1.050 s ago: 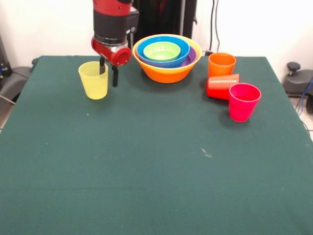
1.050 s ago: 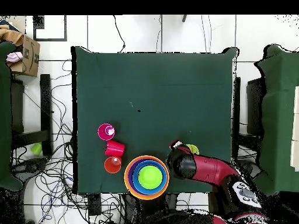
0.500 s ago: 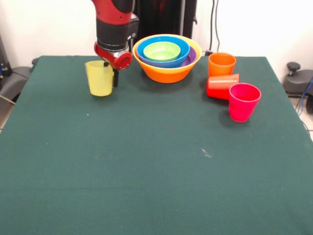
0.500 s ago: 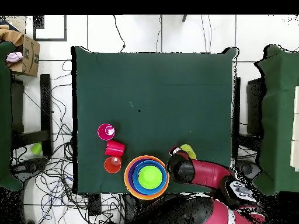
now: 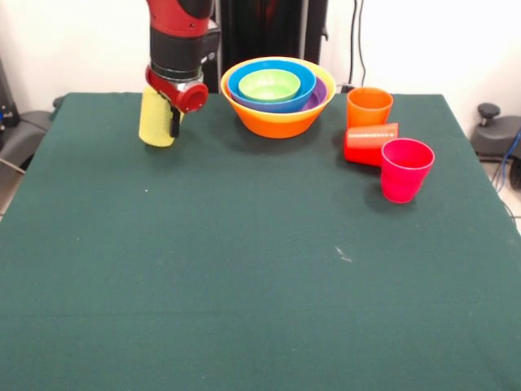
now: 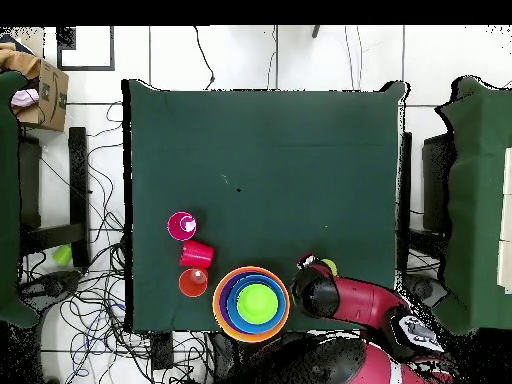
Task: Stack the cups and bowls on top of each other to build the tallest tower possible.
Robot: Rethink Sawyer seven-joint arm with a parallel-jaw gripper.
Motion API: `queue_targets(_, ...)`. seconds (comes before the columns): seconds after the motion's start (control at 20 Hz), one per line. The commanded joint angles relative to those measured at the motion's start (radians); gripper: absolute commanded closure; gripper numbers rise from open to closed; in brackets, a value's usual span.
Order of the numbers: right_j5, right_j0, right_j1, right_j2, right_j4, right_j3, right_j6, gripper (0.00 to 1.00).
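Yellow tumbler lifted by the arm

Translucent yellow cup [image 5: 155, 120], tapered and smooth, hangs pinched in the jaws [image 5: 168, 122] above the felt-like green bench [image 5: 244, 269], left of glossy nested bowls [image 5: 278, 95]. Orange [image 5: 369, 107], red [image 5: 370, 143] and magenta [image 5: 405, 169] cups cluster right.

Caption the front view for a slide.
Pincer holding yellow cup beside nested bowls; three cups wait.

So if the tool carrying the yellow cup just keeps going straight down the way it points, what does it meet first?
Most likely the green table cloth. The tool points down with the yellow cup in its grip, and nothing lies beneath them; the cup's bottom would probably touch first, though depth is unclear.
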Motion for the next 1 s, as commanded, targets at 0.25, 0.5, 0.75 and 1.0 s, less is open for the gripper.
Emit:
queue_targets(0.25, 0.06, -0.012, -0.102, 0.094, -0.03, 0.029, -0.003, 1.0)
queue_targets(0.5, 0.133, 0.022, -0.241, 0.131, 0.043, 0.128, 0.044, 1.0)
queue_targets(0.75, 0.21, 0.046, -0.313, 0.145, 0.098, 0.159, 0.061, 1.0)
queue_targets(1.0, 0.209, 0.107, -0.295, 0.127, 0.157, 0.134, 0.111, 1.0)
